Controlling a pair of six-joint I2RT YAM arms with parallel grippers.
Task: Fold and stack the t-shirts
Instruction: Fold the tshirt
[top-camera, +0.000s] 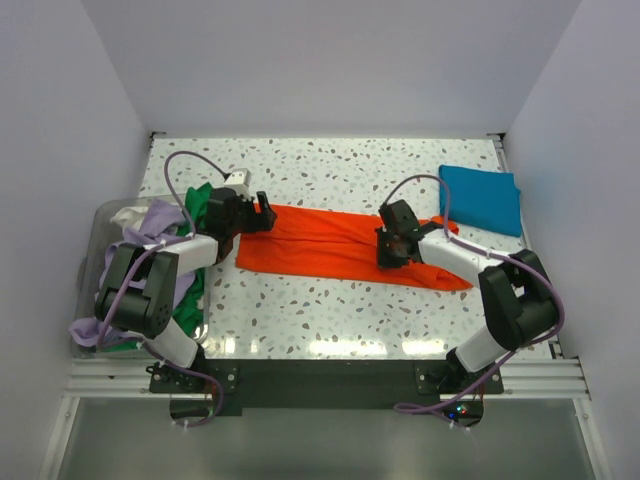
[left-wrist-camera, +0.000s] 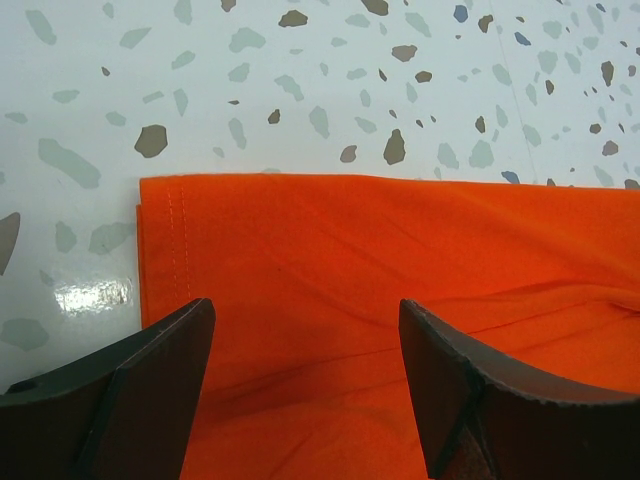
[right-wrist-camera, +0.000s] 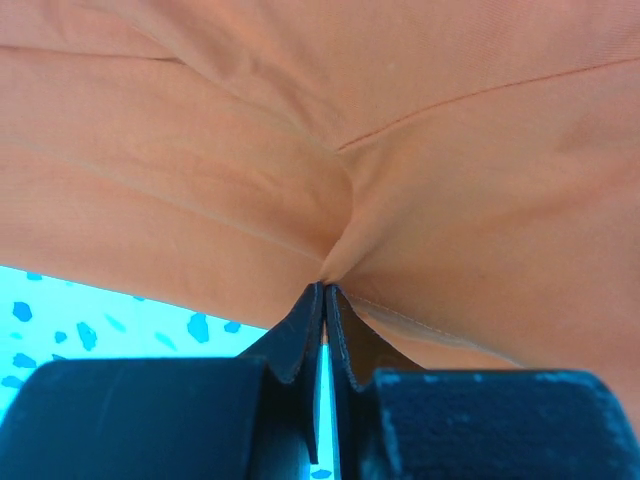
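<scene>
- Orange t-shirt (top-camera: 335, 245) laid as a long band across the middle of the table (top-camera: 350, 170), apparently narrowed lengthwise; hemmed left end flat and square.
- Right gripper (right-wrist-camera: 325, 292) clenched on a pinch of orange cloth near the right end, fabric puckering into the tips. Likely a hold for carrying that end over.
- Left gripper (left-wrist-camera: 305, 325) released, fingers straddling the hemmed end, probably to pin or pick it.
- Teal-blue tee (top-camera: 480, 198) folded, far right, right next to the orange one. Probably the stack's base.
- Green, lavender and whitish tees (top-camera: 150, 230) heaped at left, unfolded.
</scene>
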